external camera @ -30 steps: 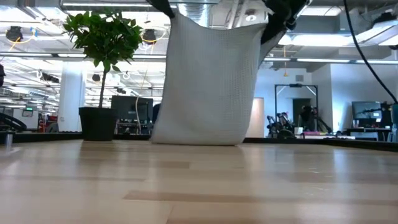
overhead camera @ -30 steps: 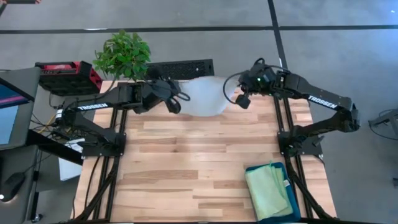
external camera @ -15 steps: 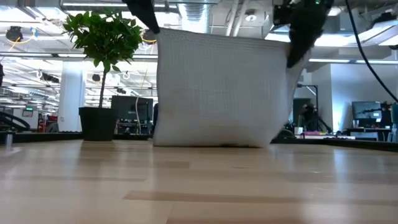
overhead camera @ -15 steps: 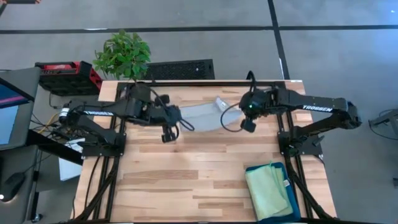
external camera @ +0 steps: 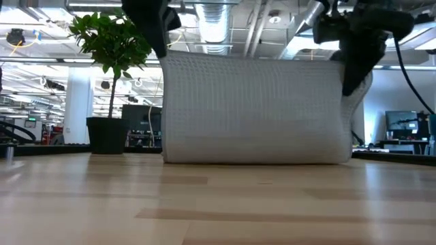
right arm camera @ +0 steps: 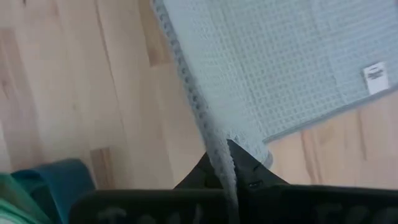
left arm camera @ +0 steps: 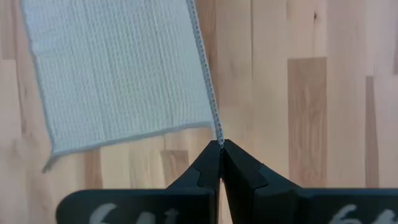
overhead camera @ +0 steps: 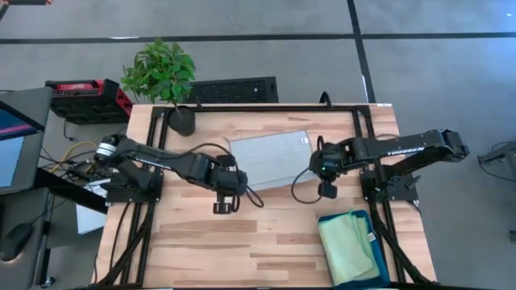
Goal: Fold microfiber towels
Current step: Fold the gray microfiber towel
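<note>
A pale grey-blue microfiber towel is held up by two corners over the middle of the table. In the low view it stands as a wide sheet with its lower edge on the wood. My left gripper and my right gripper are both shut on it, one at each near corner. A light green towel lies folded in the teal bin at the near right. My left gripper pinches the towel's near left corner between its two fingers, which point down from above. The towel slopes away below them, its far part on the table. My right gripper pinches the towel's near right corner between its two fingers, from above. The edge between the two grippers runs nearly straight.
A potted plant stands at the table's far left corner, and a black keyboard lies beyond the far edge. The teal bin also shows in the right wrist view. Bare wood lies between the towel and the near edge.
Both grippers have come from the far edge toward the near edge, still shut on the towel. The towel, hanging open as a tall sheet before, is now spread wide between them, with its far part laid on the table.
</note>
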